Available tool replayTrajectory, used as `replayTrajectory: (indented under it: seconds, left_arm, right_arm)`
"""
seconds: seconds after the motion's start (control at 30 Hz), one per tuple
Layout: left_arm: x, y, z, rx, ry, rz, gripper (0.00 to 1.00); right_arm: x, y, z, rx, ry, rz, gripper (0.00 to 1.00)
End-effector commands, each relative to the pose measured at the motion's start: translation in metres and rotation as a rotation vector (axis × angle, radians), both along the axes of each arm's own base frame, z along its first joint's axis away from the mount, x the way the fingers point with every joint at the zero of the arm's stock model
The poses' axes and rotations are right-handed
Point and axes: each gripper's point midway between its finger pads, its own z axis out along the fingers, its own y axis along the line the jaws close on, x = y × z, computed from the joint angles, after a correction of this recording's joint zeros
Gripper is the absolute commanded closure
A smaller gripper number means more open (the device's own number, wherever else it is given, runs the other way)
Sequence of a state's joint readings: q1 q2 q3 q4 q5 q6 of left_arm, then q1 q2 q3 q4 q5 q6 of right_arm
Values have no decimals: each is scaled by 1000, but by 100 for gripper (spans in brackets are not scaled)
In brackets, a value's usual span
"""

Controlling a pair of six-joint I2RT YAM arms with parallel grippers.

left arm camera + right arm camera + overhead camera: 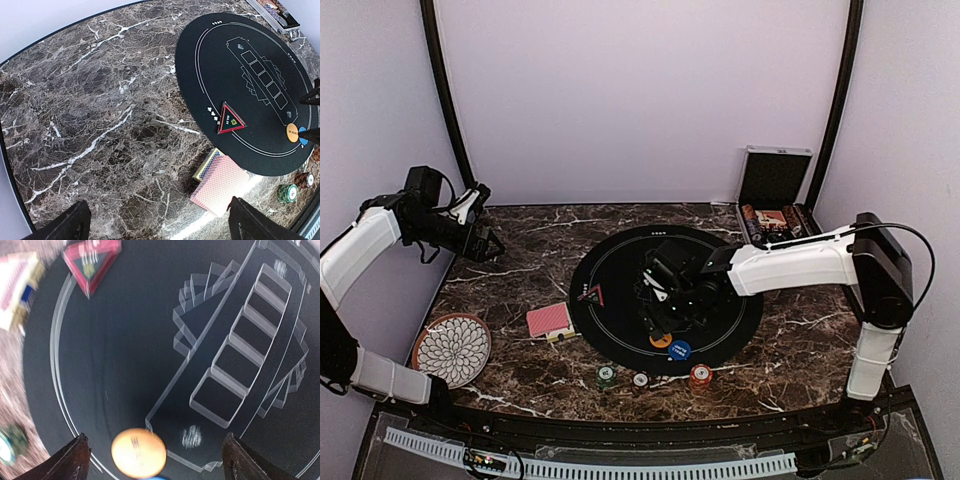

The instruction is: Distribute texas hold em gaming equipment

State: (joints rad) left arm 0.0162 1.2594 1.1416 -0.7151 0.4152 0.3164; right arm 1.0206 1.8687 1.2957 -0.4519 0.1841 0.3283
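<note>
Three small chips are counted: green chip [606, 376], black chip [640, 380], red chip [700, 376]; two discs: orange disc [661, 340], blue disc [679, 350]; one card deck [549, 320]; one plate [451, 348]; one case [775, 178].

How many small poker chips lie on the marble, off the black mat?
3: green chip, black chip and red chip, in a row near the front edge; the right arm may hide others.

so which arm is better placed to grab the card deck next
Probably left: the card deck lies left of the mat, on the side where the left gripper hangs open and empty. The right gripper is above the orange disc.
</note>
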Motion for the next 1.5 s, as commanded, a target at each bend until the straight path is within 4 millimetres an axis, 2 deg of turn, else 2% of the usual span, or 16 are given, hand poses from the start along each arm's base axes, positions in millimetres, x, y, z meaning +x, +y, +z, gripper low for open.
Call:
replayTrajectory:
  seconds: [0.0,0.13,0.43,0.67,0.93,1.23,1.47]
  left_arm:
    - [-9,-1,7,-1,-1,-21,1]
    - [-11,-2,10,-7,-4,-25,1]
    - [-11,-3,14,-13,-12,-27,1]
    - [-11,-4,16,-17,-15,-27,1]
    - [-12,-4,15,-17,-13,-30,1]
    - [-11,-3,17,-15,-19,-27,1]
    - [-10,-4,19,-19,-17,-25,1]
  right_arm:
    - [-25,-9,-6,-28,38,5,7]
    - [-35,-12,-17,-55,56,9,8]
    - [-36,-16,-37,-100,52,-13,22]
    - [-39,-14,-42,-117,43,-1,31]
    - [-45,-10,-46,-131,47,23,33]
    - [-33,-17,-55,-161,31,-56,43]
    - [-13,-21,-57,-161,5,-137,51]
